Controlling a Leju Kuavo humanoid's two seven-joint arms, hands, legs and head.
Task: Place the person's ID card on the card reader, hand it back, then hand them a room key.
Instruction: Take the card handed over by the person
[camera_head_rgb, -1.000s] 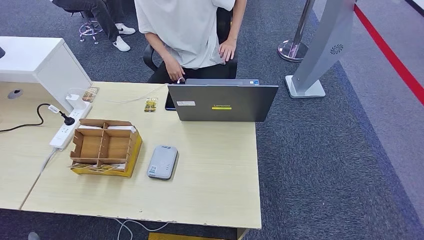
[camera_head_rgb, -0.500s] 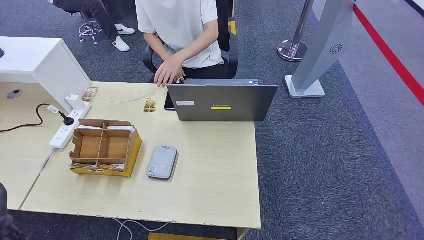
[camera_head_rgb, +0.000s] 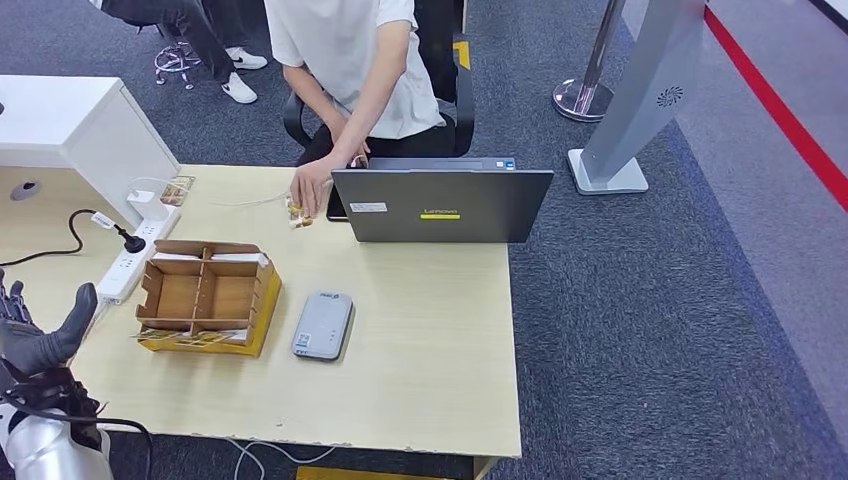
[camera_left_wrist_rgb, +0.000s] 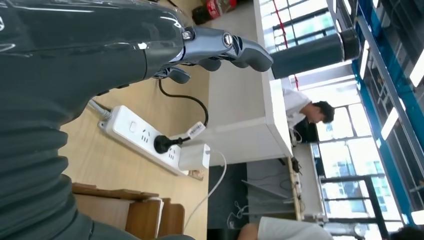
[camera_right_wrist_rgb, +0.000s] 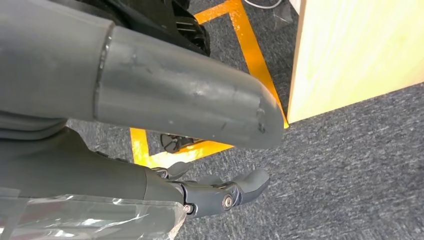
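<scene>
Far left, near edge: the left hand (camera_head_rgb: 40, 340) is raised beside the table (camera_head_rgb: 430, 380), fingers spread and holding nothing; the left wrist view confirms the released fingers (camera_left_wrist_rgb: 240, 47) above a white power strip (camera_head_rgb: 128, 262) with a black plug. Right of the strip stands a cardboard divider box (camera_head_rgb: 205, 295), its compartments open upward; pale cards, possibly room keys, seem to stand along its far wall, though the view is too coarse to be sure. Just right of the box lies the grey card reader (camera_head_rgb: 323, 325), flat on the table with nothing on it. Farther back, a seated person's hand (camera_head_rgb: 310, 188) rests on a small yellowish card (camera_head_rgb: 298, 212), probably the ID card, at the far edge beside the grey laptop (camera_head_rgb: 440, 205). Right: the right hand (camera_right_wrist_rgb: 215, 192) hangs beside the table above grey carpet, fingers loosely apart, grasping nothing.
</scene>
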